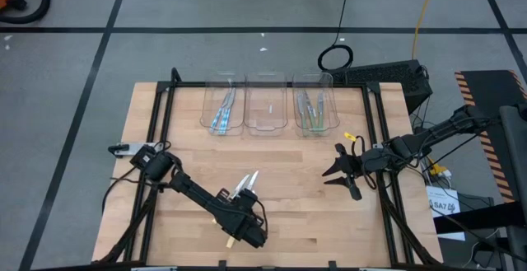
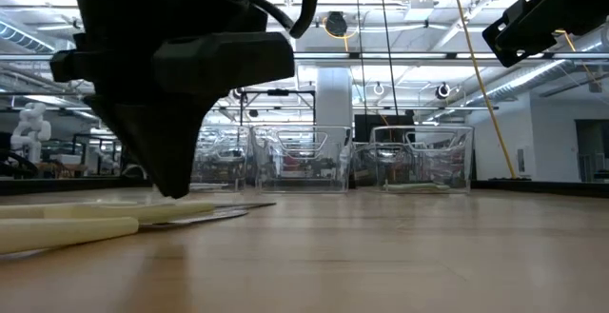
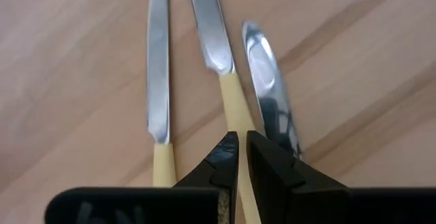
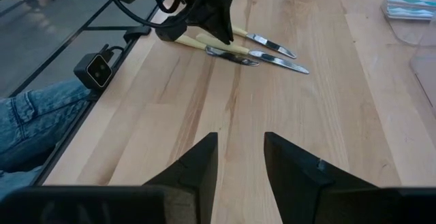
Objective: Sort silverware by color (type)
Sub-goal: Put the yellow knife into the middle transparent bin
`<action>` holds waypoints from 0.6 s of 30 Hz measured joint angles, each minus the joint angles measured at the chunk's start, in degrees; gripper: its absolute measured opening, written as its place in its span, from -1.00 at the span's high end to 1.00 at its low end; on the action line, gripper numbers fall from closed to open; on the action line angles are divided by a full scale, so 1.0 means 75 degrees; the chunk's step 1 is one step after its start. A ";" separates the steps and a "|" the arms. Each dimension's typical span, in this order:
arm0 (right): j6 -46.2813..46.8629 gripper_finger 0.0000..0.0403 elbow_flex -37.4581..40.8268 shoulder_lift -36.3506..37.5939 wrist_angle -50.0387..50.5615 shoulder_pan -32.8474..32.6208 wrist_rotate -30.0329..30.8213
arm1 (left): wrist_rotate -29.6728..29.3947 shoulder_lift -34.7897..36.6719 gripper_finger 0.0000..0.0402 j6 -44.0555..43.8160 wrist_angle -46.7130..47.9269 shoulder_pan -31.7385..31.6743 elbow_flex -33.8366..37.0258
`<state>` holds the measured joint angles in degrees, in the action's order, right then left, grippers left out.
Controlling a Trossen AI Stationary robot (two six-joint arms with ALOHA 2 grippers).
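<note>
Three pale-yellow-handled utensils [image 1: 249, 180] lie side by side on the wooden table: three knives [image 3: 158, 60]. My left gripper [image 3: 242, 137] stands over their handle ends, slightly open above the middle knife [image 3: 211, 26]. In the low view its tip [image 2: 176, 189] points down at the table, with the handles [image 2: 67, 229] lying flat beside it. Blue-handled pieces [image 1: 224, 110] lie in the left clear bin, green-handled ones [image 1: 313, 110] in the right bin. My right gripper [image 1: 342, 172] hovers open near the table's right side, touching nothing. My left gripper has its two fingers just above the middle knife's pale yellow handle [image 3: 231, 108], not yet gripping it, just behind the blade. The fingers [image 3: 221, 159] come from above, pointing down, and line up with the handle. The knife lies flat on the table.
Three clear bins stand in a row at the far edge; the middle one [image 1: 265, 110] holds no utensil that I can see. Dark frame rails [image 1: 156, 123] run along the table's left and right sides. A person's jeans-clad leg [image 4: 34, 115] shows beyond the table's edge.
</note>
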<state>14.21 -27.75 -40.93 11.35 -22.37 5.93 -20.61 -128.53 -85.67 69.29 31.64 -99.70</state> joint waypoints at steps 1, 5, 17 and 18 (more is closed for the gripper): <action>-0.0011 0.42 0.0000 0.0000 0.0003 0.0000 0.0000 | -0.0102 0.0000 0.79 0.0001 -0.0011 0.0018 0.0000; 0.0004 0.42 0.0000 -0.0001 0.0001 0.0000 0.0000 | -0.0240 0.0000 0.79 0.0236 -0.0084 0.0043 0.0000; 0.0006 0.42 0.0000 0.0000 0.0001 0.0000 0.0000 | -0.0059 0.0003 0.79 -0.0454 -0.0411 0.0012 -0.0003; 0.0006 0.42 0.0000 0.0000 0.0000 0.0000 0.0000 | -0.0059 0.0003 0.79 -0.0460 -0.0393 -0.0002 -0.0003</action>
<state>14.26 -27.75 -40.93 11.35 -22.37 5.93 -21.06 -128.51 -89.12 66.34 31.63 -99.72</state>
